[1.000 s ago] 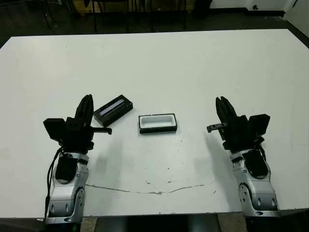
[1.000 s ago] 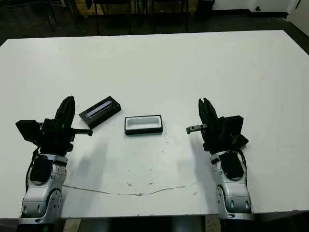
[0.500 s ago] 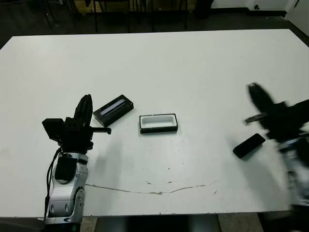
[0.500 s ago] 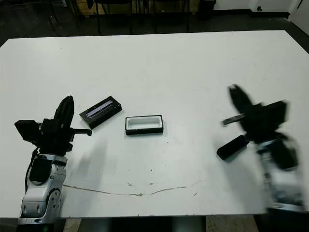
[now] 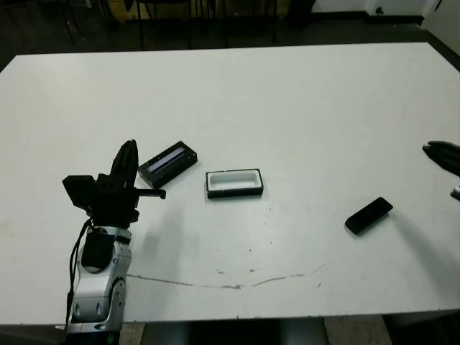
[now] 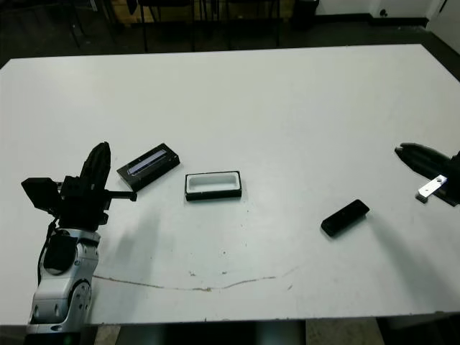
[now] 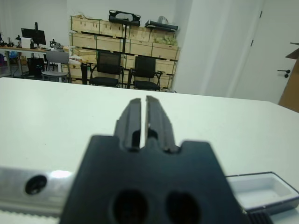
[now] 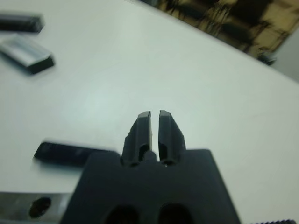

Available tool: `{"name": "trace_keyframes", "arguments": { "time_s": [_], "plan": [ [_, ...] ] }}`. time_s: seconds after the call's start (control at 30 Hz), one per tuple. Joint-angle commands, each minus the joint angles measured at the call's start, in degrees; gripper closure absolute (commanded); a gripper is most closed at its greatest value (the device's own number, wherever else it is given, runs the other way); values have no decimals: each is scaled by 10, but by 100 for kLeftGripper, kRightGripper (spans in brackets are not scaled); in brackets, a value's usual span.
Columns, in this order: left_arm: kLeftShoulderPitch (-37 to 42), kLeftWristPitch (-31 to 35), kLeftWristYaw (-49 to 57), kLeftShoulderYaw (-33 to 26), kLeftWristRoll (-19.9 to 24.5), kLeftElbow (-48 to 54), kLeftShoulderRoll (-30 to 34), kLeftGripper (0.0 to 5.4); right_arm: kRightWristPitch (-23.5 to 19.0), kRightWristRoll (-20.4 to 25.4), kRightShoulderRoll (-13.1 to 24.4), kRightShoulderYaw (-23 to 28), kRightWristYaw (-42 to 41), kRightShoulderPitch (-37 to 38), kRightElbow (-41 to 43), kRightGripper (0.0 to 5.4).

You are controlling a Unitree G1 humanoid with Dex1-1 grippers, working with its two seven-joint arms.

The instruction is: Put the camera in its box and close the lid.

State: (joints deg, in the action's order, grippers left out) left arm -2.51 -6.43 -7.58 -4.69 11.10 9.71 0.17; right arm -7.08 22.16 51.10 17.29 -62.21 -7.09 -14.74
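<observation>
Showing both grippers' fingers pressed together and empty, the wrist views beat the head view; the camera (image 5: 369, 215) lay near the right gripper (image 8: 155, 115), the lid (image 5: 168, 161) and box (image 5: 234, 182) to the right of the left gripper (image 7: 143, 102).

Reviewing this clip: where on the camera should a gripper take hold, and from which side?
Grip the camera across its narrow width near the middle, coming straight down from above. It lies flat and alone on the table, turned diagonally, so the fingers would likely need turning to straddle its long sides. The right gripper is nearest, fingers nearly together.
</observation>
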Motion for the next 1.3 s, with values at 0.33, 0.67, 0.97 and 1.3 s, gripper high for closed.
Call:
{"name": "trace_keyframes", "arguments": {
  "time_s": [0.33,0.67,0.97,1.3],
  "plan": [
    [-4,11,-5,-8,6,-4,10,539,55,-82,68,-117,-201,-75,-153,540],
    [-7,9,-8,-7,7,-5,8,539,88,-104,66,-153,-281,-98,-216,540],
    [-9,14,-1,-5,4,-1,5,539,104,-123,38,-191,-299,-115,-251,540],
    [-11,17,-1,-4,6,2,4,539,121,-122,0,-219,-295,-114,-267,540]
  ]
}}
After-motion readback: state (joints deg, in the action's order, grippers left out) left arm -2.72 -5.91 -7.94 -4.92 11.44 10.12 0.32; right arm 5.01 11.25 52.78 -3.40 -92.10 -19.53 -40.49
